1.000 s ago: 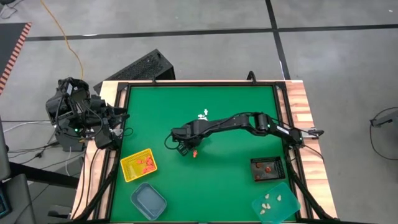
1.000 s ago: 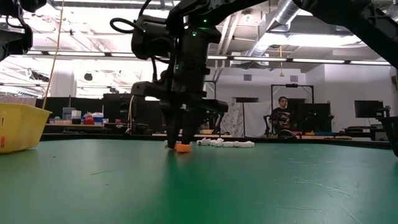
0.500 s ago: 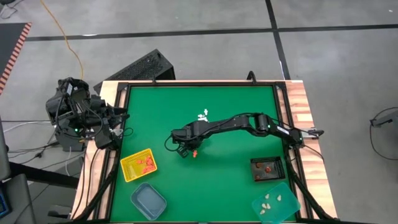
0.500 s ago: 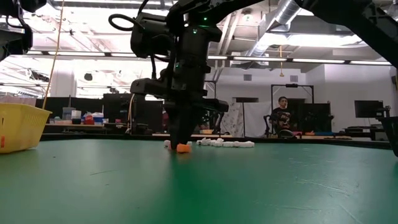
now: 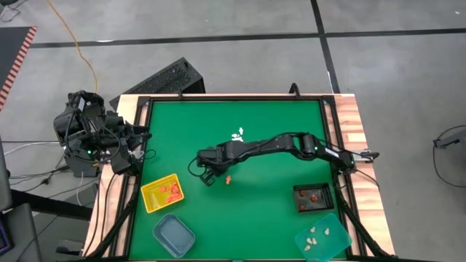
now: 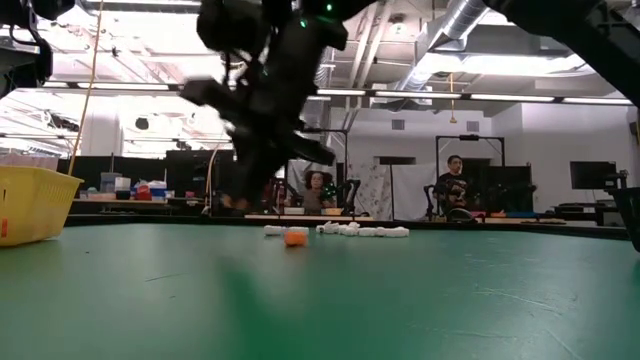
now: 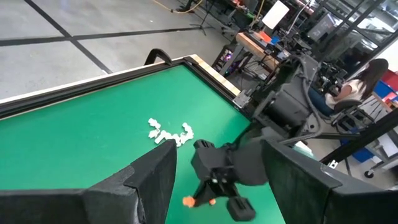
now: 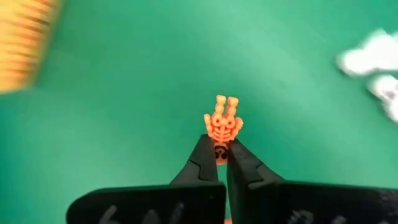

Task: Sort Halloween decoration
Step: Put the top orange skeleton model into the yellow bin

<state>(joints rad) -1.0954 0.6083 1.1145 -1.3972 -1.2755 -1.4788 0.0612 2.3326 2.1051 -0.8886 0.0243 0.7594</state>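
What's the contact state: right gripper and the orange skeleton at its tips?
Touching. The right wrist view shows the right gripper shut on the lower end of the orange skeleton, with no gap at either fingertip.

Orange skeleton trinket (image 8: 221,124) pinched at head end between dark fingertips, ribs and legs sticking out past them, lifted off green mat. Another orange bit (image 5: 228,180) lies on mat mid-table. Little white pile (image 5: 237,135) sits near it, farther back. Orange-red ones (image 5: 172,190) in yellow tray, a few more (image 5: 312,195) in black tray, cream ones (image 5: 319,233) in teal tray.
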